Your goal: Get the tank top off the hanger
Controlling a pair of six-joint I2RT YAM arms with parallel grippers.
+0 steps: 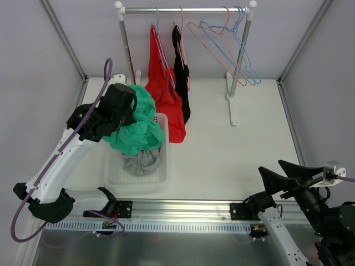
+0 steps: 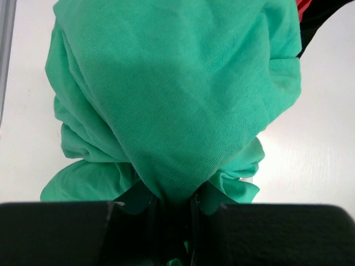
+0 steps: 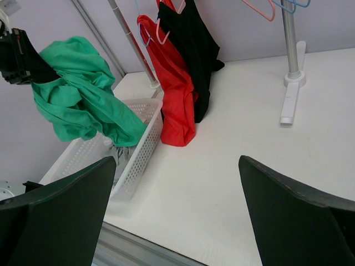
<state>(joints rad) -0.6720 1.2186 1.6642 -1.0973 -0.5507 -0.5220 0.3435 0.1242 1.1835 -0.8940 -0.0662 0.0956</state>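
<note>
A green tank top hangs bunched from my left gripper, which is shut on it above the white basket. In the left wrist view the green cloth fills the frame and runs down between the fingers. It also shows in the right wrist view. A red tank top and a black one hang on hangers from the rail. My right gripper is open and empty at the near right, over bare table.
The basket holds a grey garment. Several empty wire hangers hang at the rail's right end. The rack's right post and foot stand on the white table. Grey walls close in both sides.
</note>
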